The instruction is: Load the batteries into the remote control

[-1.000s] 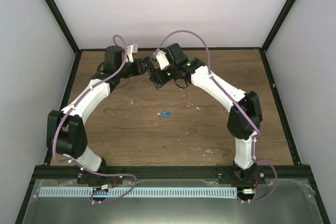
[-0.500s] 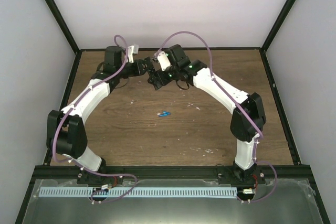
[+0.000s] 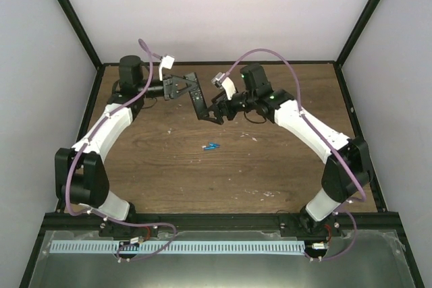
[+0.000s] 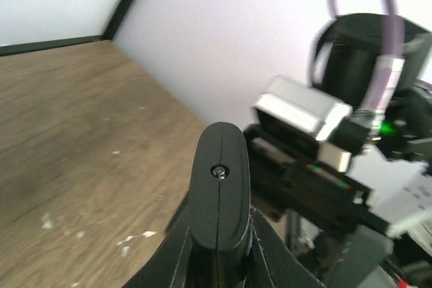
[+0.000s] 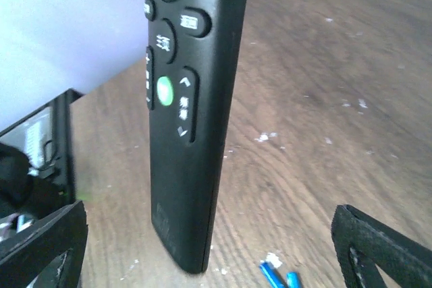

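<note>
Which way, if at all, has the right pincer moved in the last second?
Yes. The right pincer has shifted right and slightly nearer, judged against the batteries, which lie unmoved.

From overhead I get soft, even light. The pale walls are bright, almost washed out, and only faint shadows lie on the wooden table. I see no glare there. My left wrist camera is poor: the end of the remote is fairly crisp, but the right side of that view is smeared and the tabletop is soft. On the right wrist camera the remote's buttons read clearly. The batteries look slightly fuzzy at the bottom edge, and the dark fingers in the bottom corners are out of focus.
</note>
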